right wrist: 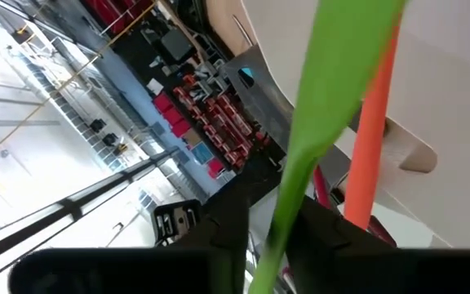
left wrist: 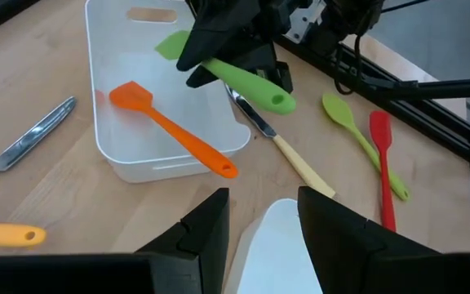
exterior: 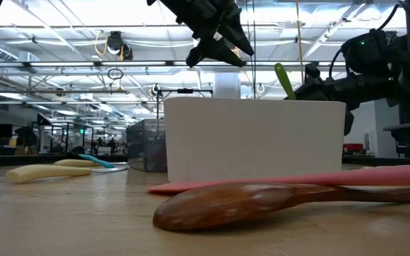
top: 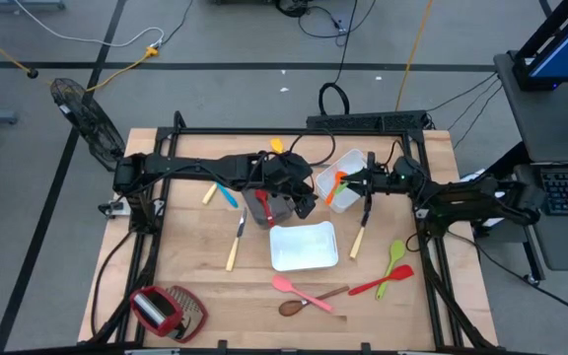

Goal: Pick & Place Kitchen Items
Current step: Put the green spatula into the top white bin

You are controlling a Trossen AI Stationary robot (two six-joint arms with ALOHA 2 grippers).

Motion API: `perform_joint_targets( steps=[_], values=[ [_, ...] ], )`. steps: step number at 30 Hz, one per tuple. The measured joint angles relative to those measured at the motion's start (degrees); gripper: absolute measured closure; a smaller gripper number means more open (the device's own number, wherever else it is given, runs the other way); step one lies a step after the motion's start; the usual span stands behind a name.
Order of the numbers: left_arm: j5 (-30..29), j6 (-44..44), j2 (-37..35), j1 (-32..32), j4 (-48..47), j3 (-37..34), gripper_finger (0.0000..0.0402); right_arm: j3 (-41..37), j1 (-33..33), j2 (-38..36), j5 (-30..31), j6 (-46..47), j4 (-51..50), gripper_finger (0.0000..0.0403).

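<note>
My right gripper reaches from the table's right over the far white tray and is shut on a green spatula. An orange spatula lies in that tray, its handle end resting on the tray's rim. My left gripper hangs open above the near white tray, with nothing between its fingers. A pale-handled knife, a green spoon and a red spatula lie on the table beside the far tray. My right gripper pinches the green spatula's handle between its two fingers, just behind the blade. The fingers come level from the table's right and lie across the handle. The spatula sits tilted, blade over the tray, holed end beyond its rim.
A pink spoon and a wooden spoon lie near the front edge. A second knife, a blue utensil and a yellow one lie left of the trays. A grey bin stands under my left arm, and a red-and-mesh gadget lies front left.
</note>
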Motion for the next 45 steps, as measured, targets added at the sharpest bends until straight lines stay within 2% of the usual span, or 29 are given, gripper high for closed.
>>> perform_joint_targets(
  steps=[8,15,27,38,45],
  values=[
    [0.00,0.00,0.02,-0.51,0.02,0.00,0.0249,0.00,0.00,-0.02,-0.04,-1.30,-0.43,0.0285],
    [-0.02,0.00,0.02,-1.17,0.00,0.00,0.0249,0.00,0.02,0.00,-0.07,-4.32,-0.45,0.0271],
    [-0.02,0.00,0.02,-1.20,-0.08,0.00,0.0249,0.02,3.21,-0.02,0.42,-11.54,-1.36,0.0291],
    [-0.04,0.00,0.02,-1.20,-0.09,0.00,0.0249,0.02,3.54,-0.13,3.30,-15.90,-2.64,0.0348],
    [-0.04,0.00,0.02,-1.20,-0.04,0.00,0.0249,0.02,3.52,-0.13,3.39,-14.26,-2.64,0.0336]
  ],
)
